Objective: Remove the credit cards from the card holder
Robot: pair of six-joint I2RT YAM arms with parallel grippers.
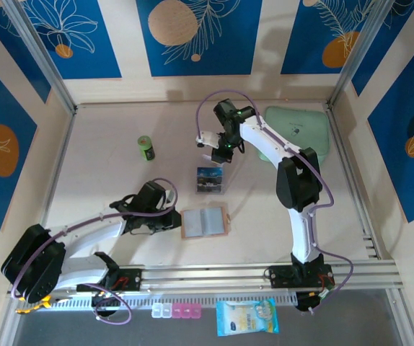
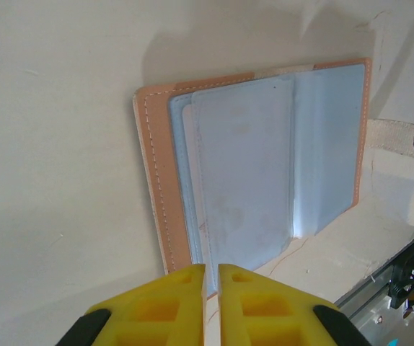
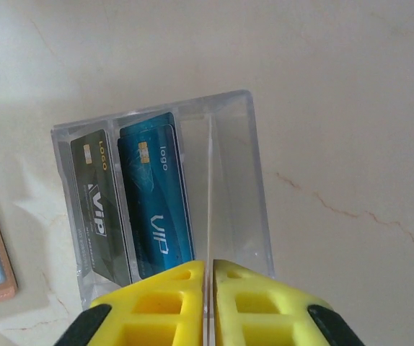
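Looking along the left wrist view, we find the left gripper with its yellow fingers drawn nearly together and nothing between them. Its tips are just at the near edge of the card holder, which lies open and flat on the table. The right gripper, likewise nearly closed but holding a thin card edge-on, hangs over the clear tray, where a dark credit card and a blue credit card sit in neighbouring slots.
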